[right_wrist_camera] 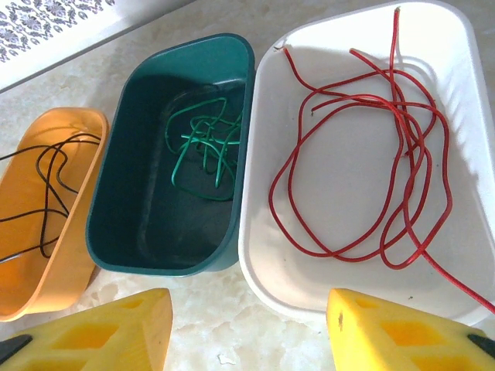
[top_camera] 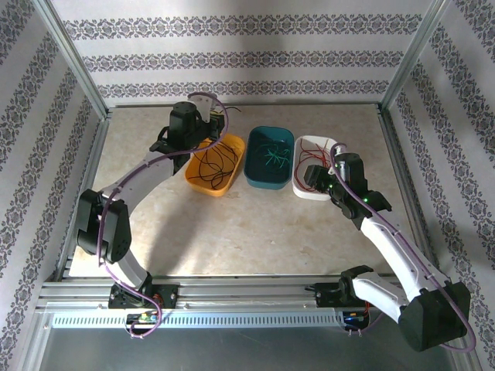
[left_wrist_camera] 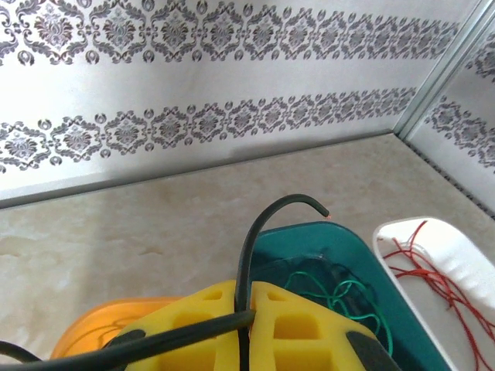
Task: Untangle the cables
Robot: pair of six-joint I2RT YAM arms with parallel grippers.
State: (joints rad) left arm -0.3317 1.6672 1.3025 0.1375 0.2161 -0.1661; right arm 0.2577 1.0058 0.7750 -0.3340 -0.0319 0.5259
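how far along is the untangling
Nearly done. The red wires lie in the white tray, the green wires in the teal tray, and some black wires in the orange tray. In hand: the left jaws are shut on a held black wire; the right jaws stand open. Left, it seems: dropping that wire in.

place: robot lab cell | evidence: aluminium frame (top_camera: pixel 72 58), patterned wall panels (top_camera: pixel 232 60)

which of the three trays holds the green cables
The teal middle tray holds the green cables; the orange tray holds black cables, the white tray red cables.
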